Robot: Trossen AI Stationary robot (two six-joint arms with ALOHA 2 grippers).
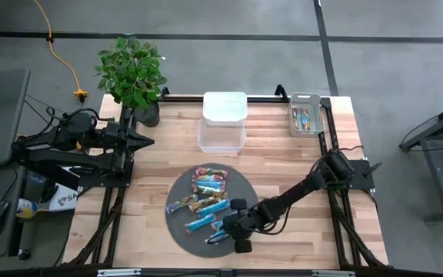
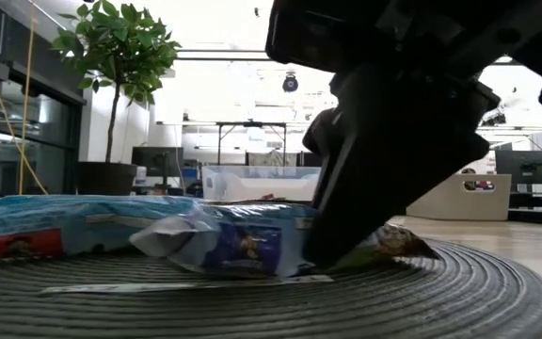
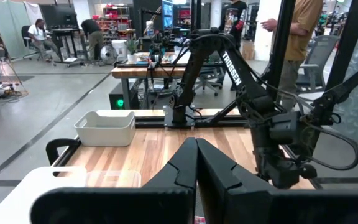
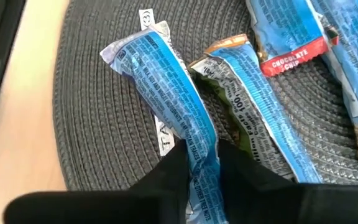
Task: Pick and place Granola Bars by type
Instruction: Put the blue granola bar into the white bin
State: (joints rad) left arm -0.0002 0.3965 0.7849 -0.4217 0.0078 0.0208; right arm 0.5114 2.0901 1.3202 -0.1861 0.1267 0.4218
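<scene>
Several granola bars [image 1: 206,201] in blue, red-pink and tan wrappers lie on a round dark woven mat [image 1: 177,231]. My right gripper [image 1: 229,228] reaches in from the table's right over the mat's near part and is shut on a blue-wrapped bar [image 4: 166,87]. Beside that bar lies a tan-and-blue one [image 4: 253,106], with more blue bars [image 4: 328,37] beyond it. In the low view the right gripper [image 2: 346,250] stands on the blue bar [image 2: 243,243]. My left gripper [image 1: 149,141] waits shut at the table's left, above the wood. My right gripper pinches the blue bar between its two fingers [image 4: 174,167] near one end of the wrapper [image 4: 199,152], coming from above and slanting, with the fingers across the bar. The wrapper is creased in at the fingers. The bar's other end [image 4: 122,51] lies on the mat.
A clear tub with a white lid [image 1: 223,117] stands at the far middle, and a grey bin [image 1: 306,115] holding bars sits at the far right. A potted plant [image 1: 133,73] is at the far left. A thin white strip [image 4: 165,138] lies under the held bar.
</scene>
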